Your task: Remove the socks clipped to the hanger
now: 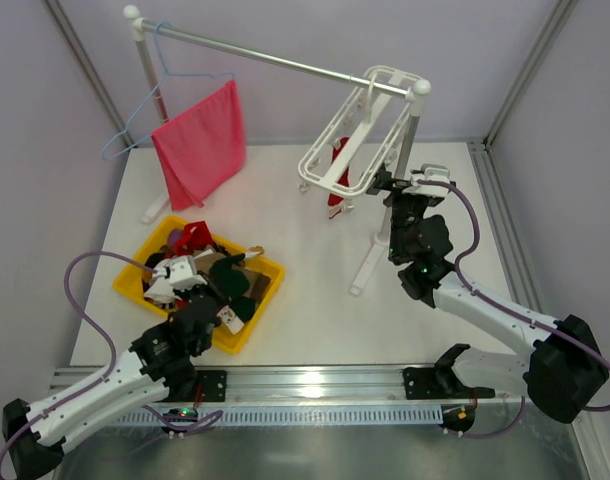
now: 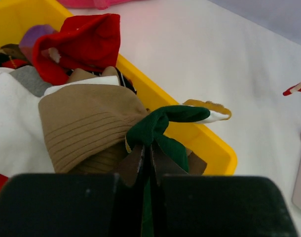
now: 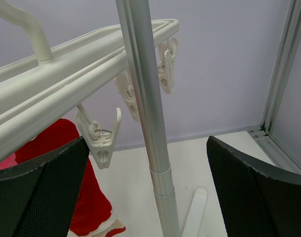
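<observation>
- Left wrist view: the left jaws are closed tight on a dark green sock (image 2: 163,126), whose toe reaches out past the rim of the yellow bin (image 2: 205,140). If it were let go here, it could land on the rim and slide out onto the bench (image 2: 214,59).
- The green sock lies against a tan sock (image 2: 86,123) piled high in the bin. The fabric might cling to the fingers, or drag its neighbour out when the arm lifts away.
- Right wrist view: the right jaws stand wide open and empty, with the rack's upright pole (image 3: 145,123) between them. A red sock (image 3: 66,202) hangs from the hanger (image 3: 66,89) off to one side. Closing here would grab the pole, not the sock.
- A reach toward that sock has to pass the pole and an empty clip (image 3: 103,140), and a finger could hook either one.
- Top external view: the hanger hangs tilted near the end of the rail (image 1: 275,57). A hard tug on the sock could swing it, slide it along the rail or rock the rack.
</observation>
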